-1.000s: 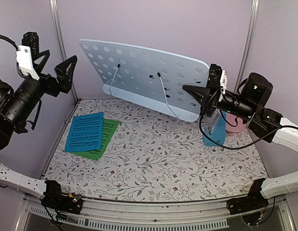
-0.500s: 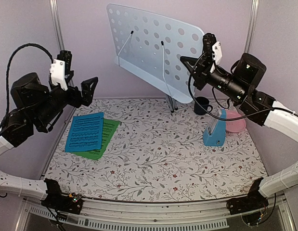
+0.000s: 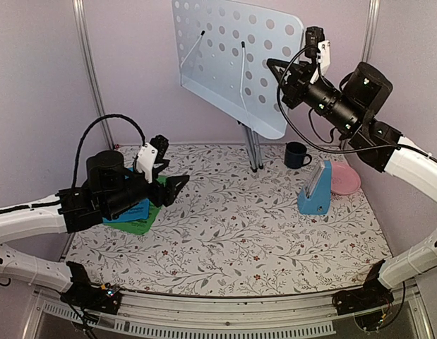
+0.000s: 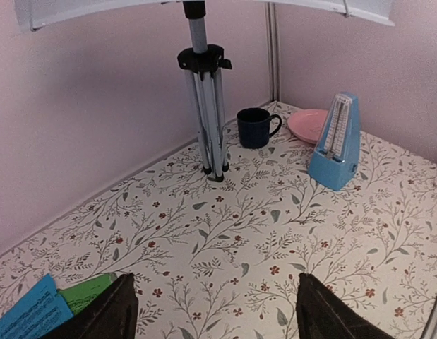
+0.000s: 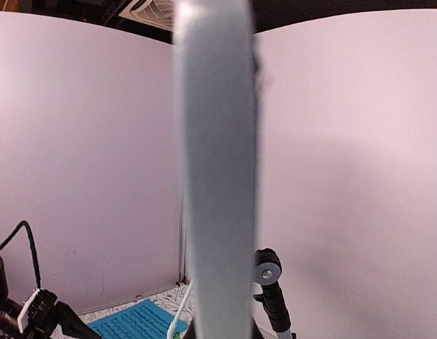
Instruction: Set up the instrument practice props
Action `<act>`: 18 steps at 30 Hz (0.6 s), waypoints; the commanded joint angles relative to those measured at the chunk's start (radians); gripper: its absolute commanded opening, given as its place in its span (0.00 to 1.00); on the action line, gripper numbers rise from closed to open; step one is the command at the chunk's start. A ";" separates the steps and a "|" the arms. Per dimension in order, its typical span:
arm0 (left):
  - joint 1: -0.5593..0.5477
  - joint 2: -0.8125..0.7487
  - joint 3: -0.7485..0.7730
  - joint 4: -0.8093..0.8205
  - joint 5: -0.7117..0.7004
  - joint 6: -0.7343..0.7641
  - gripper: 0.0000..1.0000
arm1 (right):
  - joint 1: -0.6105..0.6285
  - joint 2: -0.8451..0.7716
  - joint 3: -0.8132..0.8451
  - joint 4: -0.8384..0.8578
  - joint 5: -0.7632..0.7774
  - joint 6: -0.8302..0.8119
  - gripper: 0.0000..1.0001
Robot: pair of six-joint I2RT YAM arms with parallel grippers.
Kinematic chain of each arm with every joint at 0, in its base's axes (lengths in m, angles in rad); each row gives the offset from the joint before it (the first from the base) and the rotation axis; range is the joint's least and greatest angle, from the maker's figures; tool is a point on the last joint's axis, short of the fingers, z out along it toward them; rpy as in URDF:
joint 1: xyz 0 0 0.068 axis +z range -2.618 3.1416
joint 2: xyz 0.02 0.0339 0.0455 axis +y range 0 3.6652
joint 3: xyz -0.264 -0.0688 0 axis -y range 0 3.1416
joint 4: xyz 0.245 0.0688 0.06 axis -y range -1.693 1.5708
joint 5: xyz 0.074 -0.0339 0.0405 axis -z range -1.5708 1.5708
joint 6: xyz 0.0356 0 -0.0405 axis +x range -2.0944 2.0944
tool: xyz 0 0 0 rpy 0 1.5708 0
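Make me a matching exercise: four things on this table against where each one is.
Things:
1. stand
2. metronome
3. mug
4. blue sheet

Places:
a. between the tripod and the plate
b. overlapping the green sheet, left side
c. gripped at its edge by the right gripper
d. upright, just left of the plate

Pairs: 1-c, 2-d, 3-a, 4-b

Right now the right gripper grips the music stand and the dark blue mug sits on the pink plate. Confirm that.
Wrong on the mug: it stands beside the pink plate, not on it, as the left wrist view shows. The right gripper does grip the music stand.
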 commanded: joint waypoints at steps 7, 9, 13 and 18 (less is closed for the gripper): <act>0.024 0.238 -0.006 0.387 0.093 -0.078 0.64 | -0.003 -0.036 0.149 0.389 -0.007 0.206 0.00; 0.023 0.303 0.015 0.431 0.119 -0.101 0.61 | -0.004 -0.035 0.150 0.393 -0.008 0.222 0.00; 0.017 0.442 0.068 0.538 0.133 -0.125 0.60 | -0.004 -0.035 0.136 0.408 -0.002 0.258 0.00; 0.023 0.621 0.221 0.594 0.122 -0.090 0.58 | -0.004 -0.043 0.139 0.419 0.003 0.284 0.00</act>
